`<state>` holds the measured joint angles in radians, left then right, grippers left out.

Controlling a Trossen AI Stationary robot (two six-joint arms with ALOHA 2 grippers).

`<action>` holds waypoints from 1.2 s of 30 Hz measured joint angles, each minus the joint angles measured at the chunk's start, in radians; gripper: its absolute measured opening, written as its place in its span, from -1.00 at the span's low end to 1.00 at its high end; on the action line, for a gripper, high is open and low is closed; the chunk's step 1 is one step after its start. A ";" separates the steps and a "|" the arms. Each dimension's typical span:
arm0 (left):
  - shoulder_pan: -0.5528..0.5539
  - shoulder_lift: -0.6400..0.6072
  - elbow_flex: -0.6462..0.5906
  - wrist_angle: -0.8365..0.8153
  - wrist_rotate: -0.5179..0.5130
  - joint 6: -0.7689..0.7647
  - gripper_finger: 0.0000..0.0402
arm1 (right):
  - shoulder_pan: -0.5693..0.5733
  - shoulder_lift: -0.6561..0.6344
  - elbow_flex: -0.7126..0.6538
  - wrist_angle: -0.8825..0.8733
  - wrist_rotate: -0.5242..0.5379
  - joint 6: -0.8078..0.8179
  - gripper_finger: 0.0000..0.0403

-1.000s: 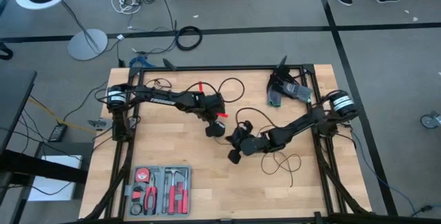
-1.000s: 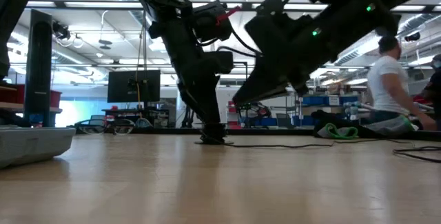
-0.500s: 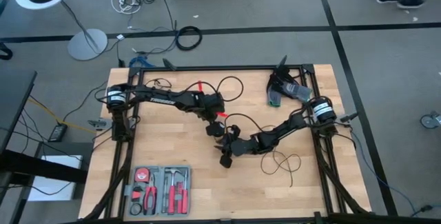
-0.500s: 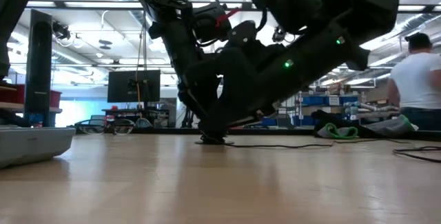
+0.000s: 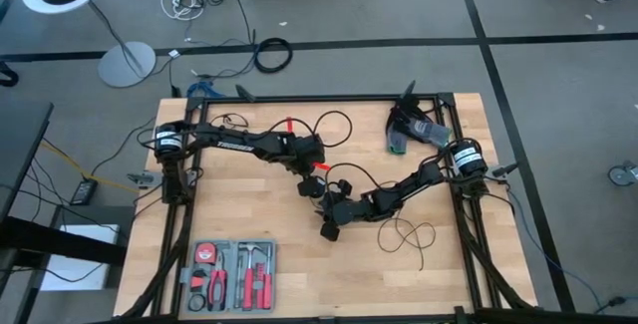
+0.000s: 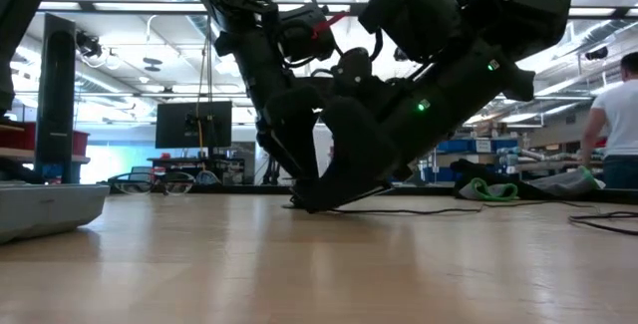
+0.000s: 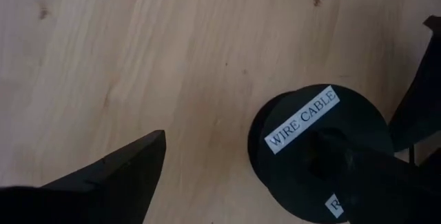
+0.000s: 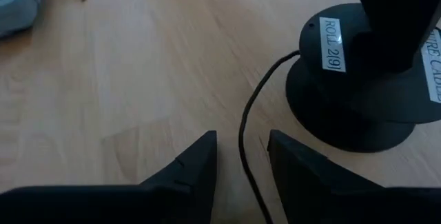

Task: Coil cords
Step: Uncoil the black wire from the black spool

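The table (image 5: 249,294) is light yellow-brown wood with thin darker grain lines and a few small dark knots, and a black metal frame (image 5: 299,99) runs around its edge. The thin cord (image 8: 249,124) is black, and the round spool (image 7: 317,151) it runs to is black too, with small white labels that have black letters on them. Both robot arms are black with tiny green lights on the right one, the left arm has a bit of red on it, and the tool tray (image 5: 231,274) is grey with red and black tools inside.
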<state>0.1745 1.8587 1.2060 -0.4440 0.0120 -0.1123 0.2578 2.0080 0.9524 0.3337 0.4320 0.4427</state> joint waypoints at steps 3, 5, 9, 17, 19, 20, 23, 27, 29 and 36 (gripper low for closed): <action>0.000 0.000 0.000 -0.001 0.000 0.000 0.89 | 0.000 0.000 0.001 -0.010 -0.002 -0.001 -0.35; -0.003 0.000 0.000 -0.005 0.000 0.000 0.89 | 0.000 0.000 0.002 -0.018 -0.002 -0.002 -0.38; -0.014 0.000 0.000 -0.005 0.000 -0.001 0.89 | -0.001 0.000 0.002 -0.025 -0.006 -0.023 -0.60; -0.027 0.000 0.000 -0.004 -0.018 0.005 0.89 | -0.003 0.000 0.002 -0.025 -0.019 -0.033 -0.94; -0.027 0.000 0.000 -0.004 -0.035 0.005 0.89 | -0.003 -0.001 0.002 -0.026 -0.019 -0.034 -0.97; -0.027 0.000 0.000 -0.004 -0.049 0.006 0.89 | -0.003 -0.003 0.002 -0.027 -0.021 -0.034 -0.98; -0.027 0.000 0.000 -0.008 -0.077 0.006 0.89 | -0.001 -0.013 0.001 -0.036 -0.029 -0.037 -0.98; -0.027 0.000 0.000 -0.027 -0.082 0.006 0.89 | 0.005 -0.047 -0.002 -0.066 -0.041 -0.054 -0.99; -0.027 0.000 0.000 -0.036 -0.082 0.006 0.89 | 0.005 -0.076 -0.002 -0.085 -0.040 -0.055 -0.99; -0.026 0.000 0.002 -0.065 -0.097 0.003 0.89 | 0.013 -0.175 -0.002 -0.235 -0.028 -0.039 -1.00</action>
<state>0.1486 1.8587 1.2076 -0.5087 -0.0853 -0.1089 0.2712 1.8331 0.9508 0.0986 0.4038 0.4035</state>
